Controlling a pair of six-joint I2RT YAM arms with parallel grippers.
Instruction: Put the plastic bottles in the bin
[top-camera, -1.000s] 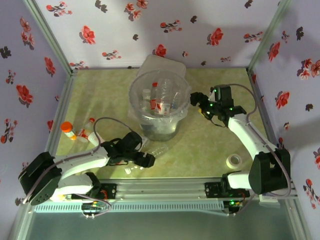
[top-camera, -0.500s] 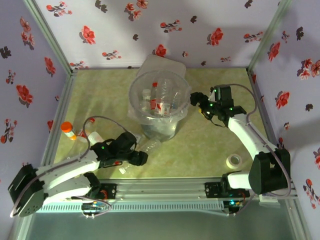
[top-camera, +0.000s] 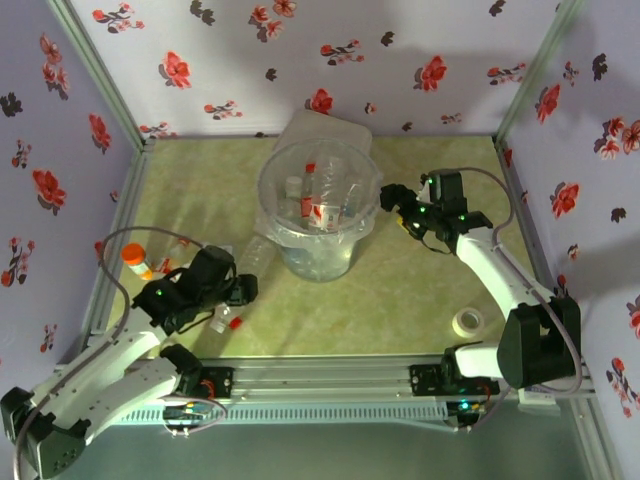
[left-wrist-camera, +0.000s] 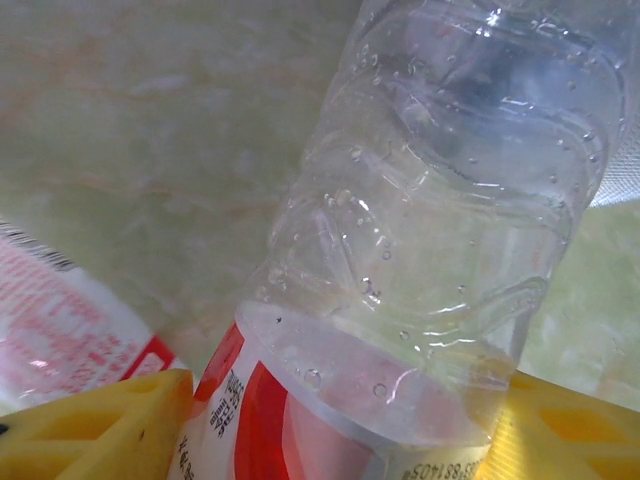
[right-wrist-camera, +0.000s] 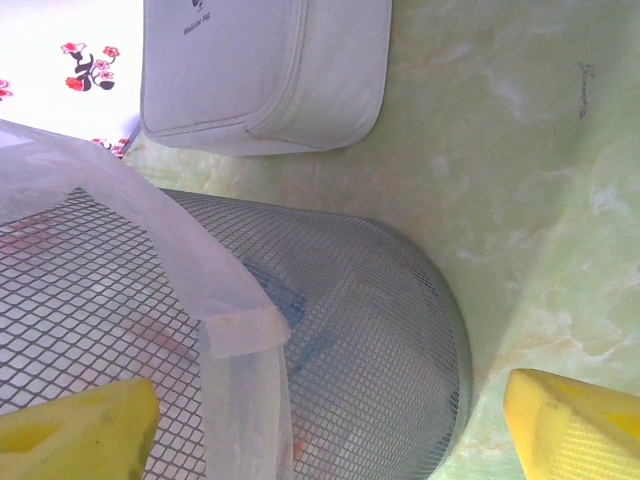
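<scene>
A clear plastic bottle with a red-and-white label sits between my left gripper's yellow fingers, which are closing on its labelled part. In the top view that bottle sticks out from my left gripper toward the bin, a round mesh bucket lined with a clear bag and holding several bottles. Another small bottle with a red cap lies just in front of the left gripper. My right gripper hangs open beside the bin's right wall, holding nothing.
More bottles and an orange-capped container lie at the left edge. A second labelled bottle lies beside the left finger. A white case stands behind the bin. A white tape roll rests at the front right.
My left arm has swung left and back from the middle front, its jaws closing on the bottle and carrying it along. The right arm has not moved.
</scene>
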